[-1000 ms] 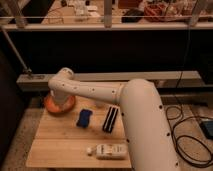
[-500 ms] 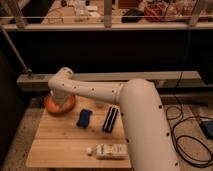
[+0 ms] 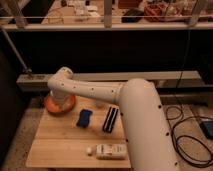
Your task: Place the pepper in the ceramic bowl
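Observation:
The ceramic bowl (image 3: 50, 106) is orange and glossy and sits at the back left corner of the wooden table (image 3: 55, 145). My white arm sweeps in from the right, bends, and points down into the bowl. The gripper (image 3: 60, 101) hangs at the arm's end directly over the bowl's inside, mostly hidden by the wrist, and it is shut. The pepper is hidden from view. I cannot tell whether anything is held.
A blue pad (image 3: 84, 118) lies just right of the bowl, with a black ribbed object (image 3: 110, 120) beside it. A white bottle (image 3: 107, 150) lies on its side near the front edge. Cables (image 3: 192, 137) run on the floor at right. A ledge stands behind the table.

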Available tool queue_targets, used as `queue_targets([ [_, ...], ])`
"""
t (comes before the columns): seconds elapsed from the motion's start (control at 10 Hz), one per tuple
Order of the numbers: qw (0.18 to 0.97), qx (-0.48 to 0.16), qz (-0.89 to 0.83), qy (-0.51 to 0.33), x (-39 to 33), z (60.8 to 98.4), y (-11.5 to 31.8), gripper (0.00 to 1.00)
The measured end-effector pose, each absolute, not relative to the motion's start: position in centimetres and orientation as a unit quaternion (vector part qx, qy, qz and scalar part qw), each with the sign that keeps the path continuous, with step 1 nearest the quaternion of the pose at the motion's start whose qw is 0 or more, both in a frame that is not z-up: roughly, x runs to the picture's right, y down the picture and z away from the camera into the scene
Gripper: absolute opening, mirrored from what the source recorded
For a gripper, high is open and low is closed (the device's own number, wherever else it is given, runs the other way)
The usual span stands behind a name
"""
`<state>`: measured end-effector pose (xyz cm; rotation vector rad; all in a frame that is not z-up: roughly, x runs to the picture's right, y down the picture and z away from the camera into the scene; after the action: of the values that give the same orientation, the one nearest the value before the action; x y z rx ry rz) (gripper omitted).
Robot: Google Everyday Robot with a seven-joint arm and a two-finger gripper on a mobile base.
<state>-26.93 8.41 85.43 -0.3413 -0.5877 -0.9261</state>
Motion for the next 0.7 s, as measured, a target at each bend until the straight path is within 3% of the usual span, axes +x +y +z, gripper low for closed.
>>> queue_targets([
  [0.7, 0.842, -0.165, -0.434, -0.273, -26.71, 85.32, 8.28, 0.05],
])
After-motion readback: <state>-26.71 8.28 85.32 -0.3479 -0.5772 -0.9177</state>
